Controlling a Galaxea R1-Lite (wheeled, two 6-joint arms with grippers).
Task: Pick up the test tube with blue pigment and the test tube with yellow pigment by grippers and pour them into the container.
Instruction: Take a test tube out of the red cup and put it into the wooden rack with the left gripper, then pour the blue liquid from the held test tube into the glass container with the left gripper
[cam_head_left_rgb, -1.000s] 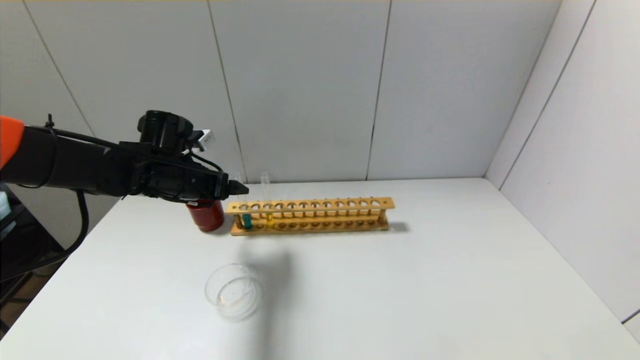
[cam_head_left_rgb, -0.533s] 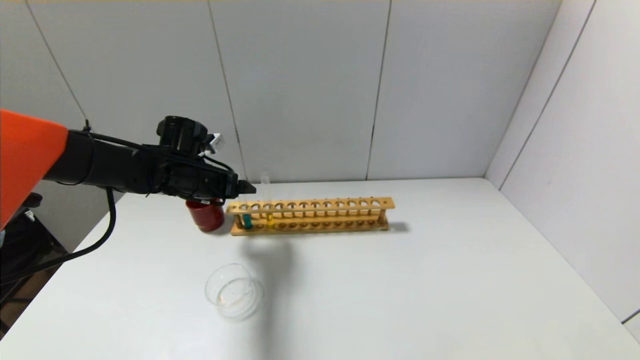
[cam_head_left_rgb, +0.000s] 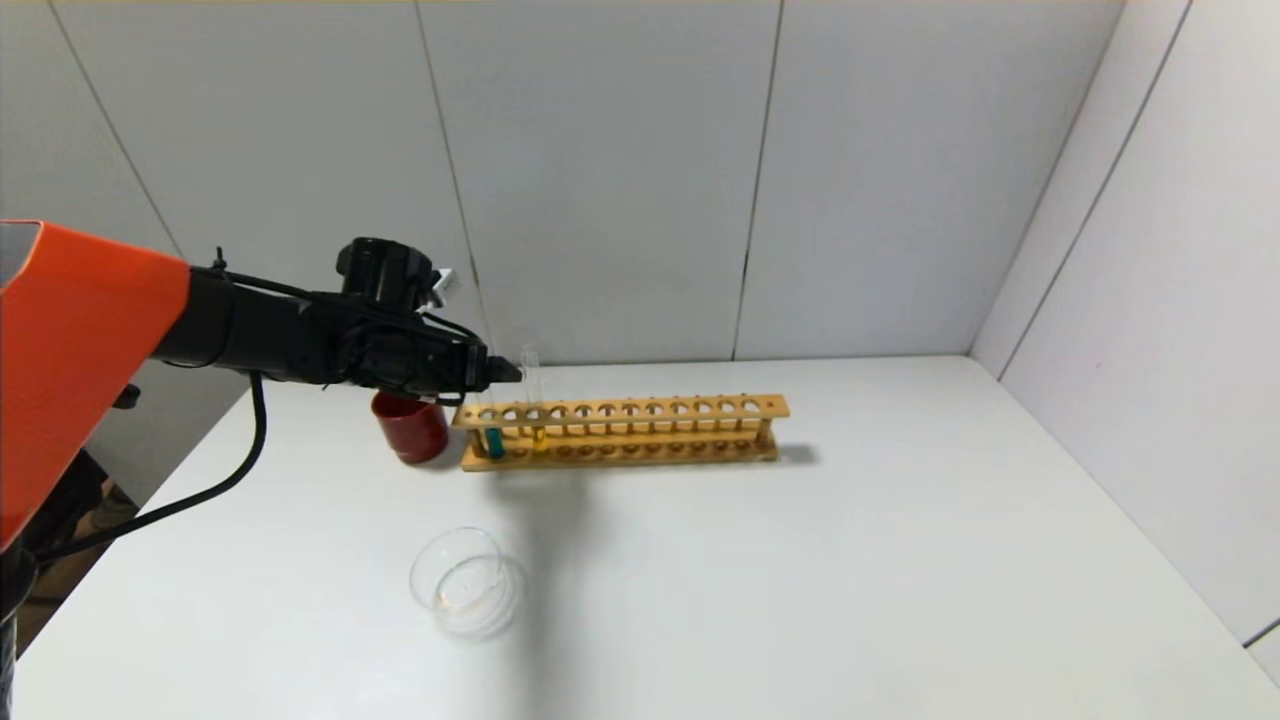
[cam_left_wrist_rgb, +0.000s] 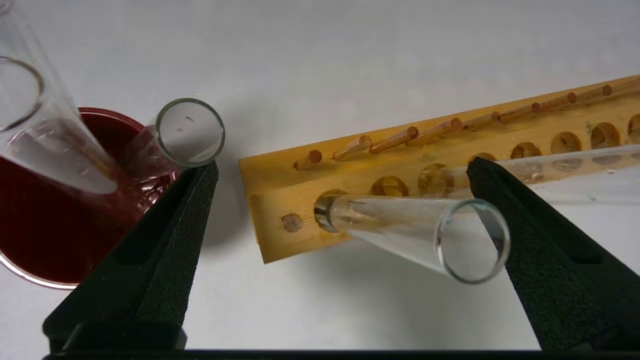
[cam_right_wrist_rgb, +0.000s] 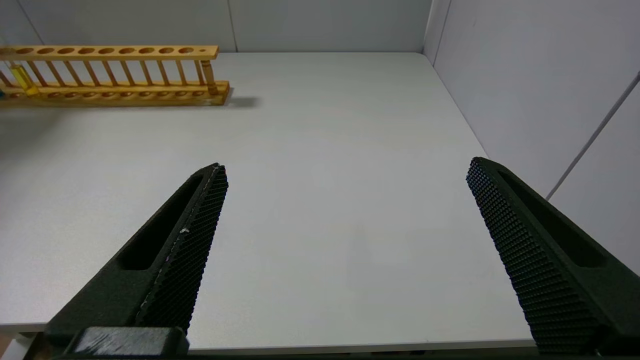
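The test tube with blue pigment (cam_head_left_rgb: 494, 441) stands in the first hole at the left end of the wooden rack (cam_head_left_rgb: 650, 408). The test tube with yellow pigment (cam_head_left_rgb: 540, 440) stands two holes to its right. My left gripper (cam_head_left_rgb: 507, 372) is level with the tube tops and open. In the left wrist view the gripper (cam_left_wrist_rgb: 344, 167) has the blue tube's clear upper part (cam_left_wrist_rgb: 400, 225) between its fingers, untouched, with the liquid hidden. The yellow tube's upper part (cam_left_wrist_rgb: 560, 162) passes behind one finger. The clear glass container (cam_head_left_rgb: 467, 583) sits at the front left. My right gripper (cam_right_wrist_rgb: 346, 167) is open and empty over the table's front right.
A dark red cup (cam_head_left_rgb: 412, 428) stands just left of the rack and holds colourless tubes (cam_left_wrist_rgb: 190, 131). In the right wrist view the rack (cam_right_wrist_rgb: 110, 75) lies far off with the yellow tube (cam_right_wrist_rgb: 22, 77) in it. The table edge and wall are to the right.
My left arm has moved slightly further right and down at the rack's left end. Tubes, rack and container have not moved.
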